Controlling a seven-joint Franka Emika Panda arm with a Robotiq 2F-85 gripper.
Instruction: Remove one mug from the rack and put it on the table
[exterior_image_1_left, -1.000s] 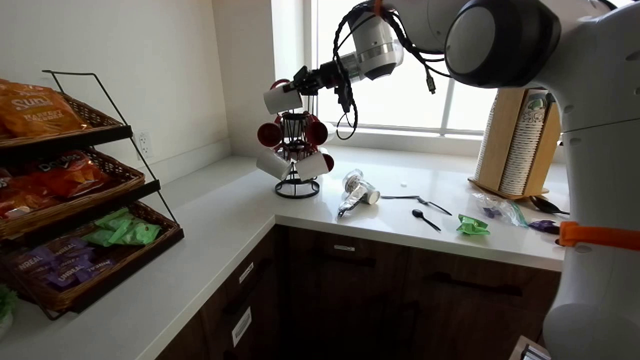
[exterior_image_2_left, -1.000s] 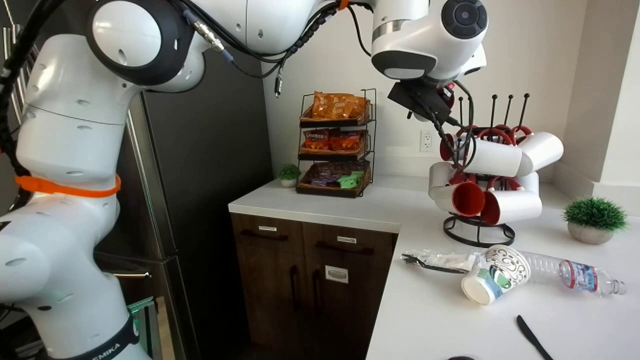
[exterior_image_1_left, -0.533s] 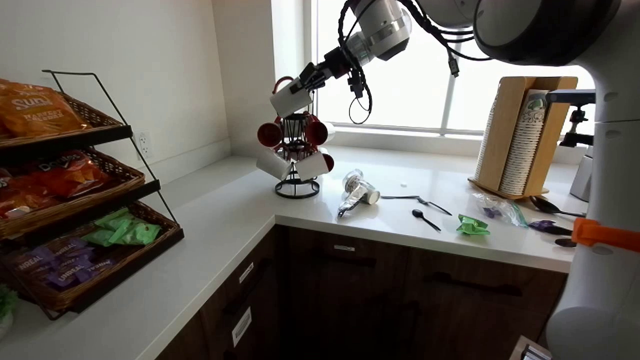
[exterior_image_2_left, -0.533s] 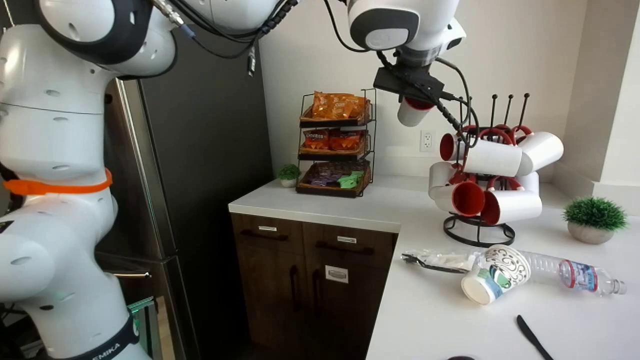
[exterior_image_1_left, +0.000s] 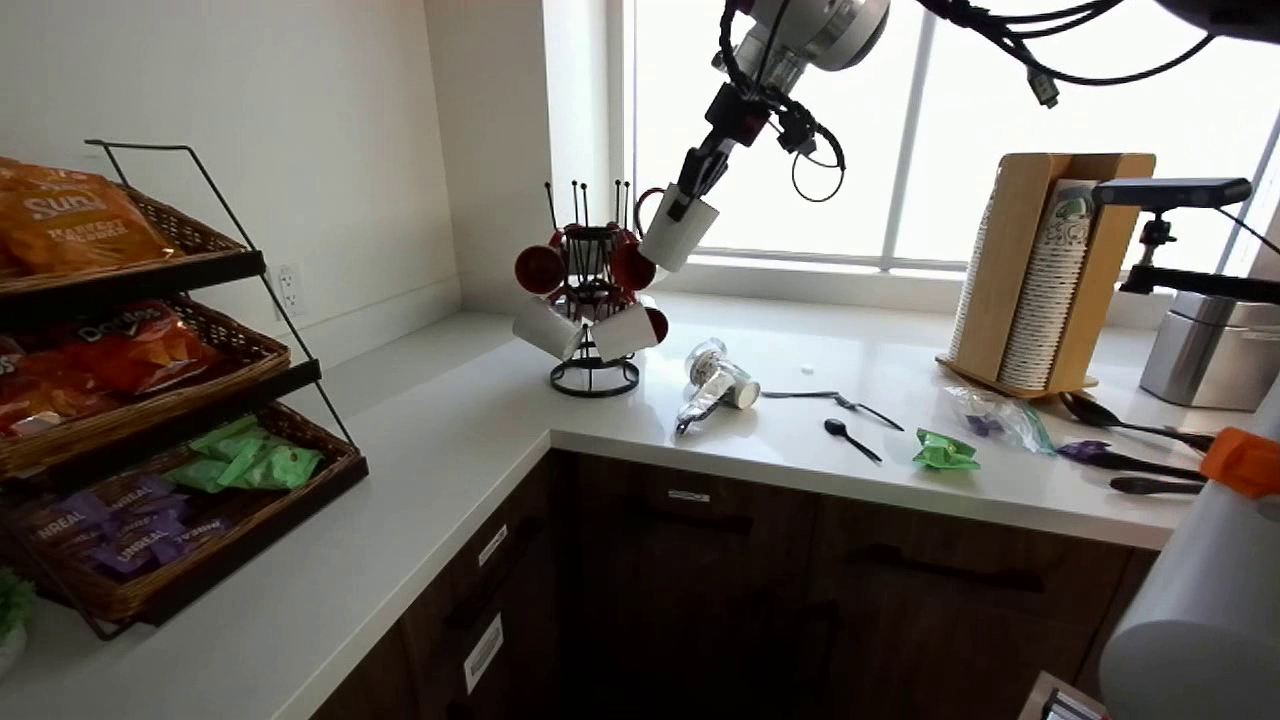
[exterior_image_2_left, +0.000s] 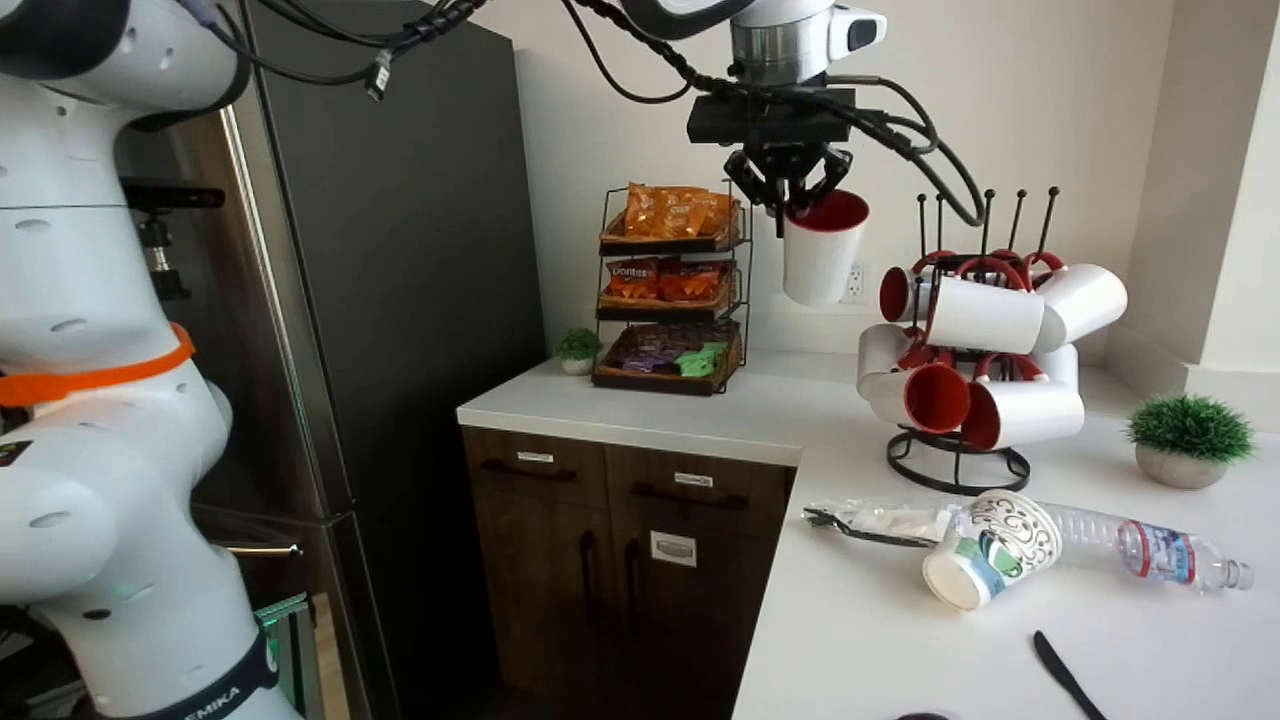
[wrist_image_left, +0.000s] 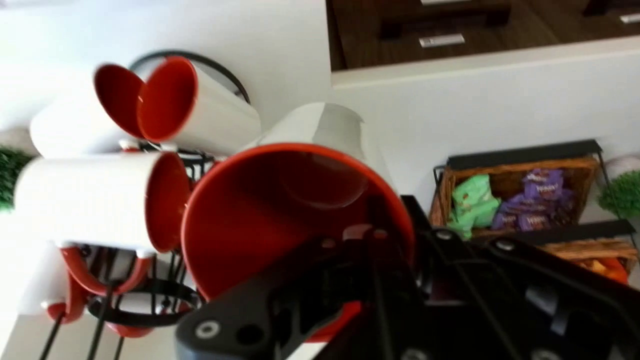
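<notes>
Held mug: in an exterior view, a white mug (exterior_image_1_left: 680, 231) is shown at upper centre of the frame, tilted, its rim end uppermost; it is held well above the table (exterior_image_1_left: 440, 420).
Gripper: the mug is gripped by its rim, and the gripper (exterior_image_1_left: 681, 206) is seen slanting down from the top edge.
Rack: the rack (exterior_image_1_left: 595, 391) is set just left of centre in the frame, with other mugs (exterior_image_1_left: 622, 332) hung on its arms; since one of them is overlapped by the held mug, clearance cannot be told here.
Gap beside rack: in an exterior view, the mug (exterior_image_2_left: 824, 262) is shown at upper right of centre, nearly upright with its mouth up, and a narrow gap is seen between it and the rack (exterior_image_2_left: 958, 489); removal is judged done.
Table: at lower right, a paper cup (exterior_image_2_left: 1000, 545), a water bottle (exterior_image_2_left: 1165, 553) and a black knife (exterior_image_2_left: 1065, 672) are laid on the table (exterior_image_2_left: 900, 660); placing is not yet done.
Rim and fingers: in the wrist view, the red-lined mug (wrist_image_left: 280, 200) is shown at centre, with black fingers (wrist_image_left: 417, 214) on either side of its rim at the lower right; its wall is judged to be pinched between them.
Left to do: the mug is to be lowered, levelled, set on the table and released.
</notes>
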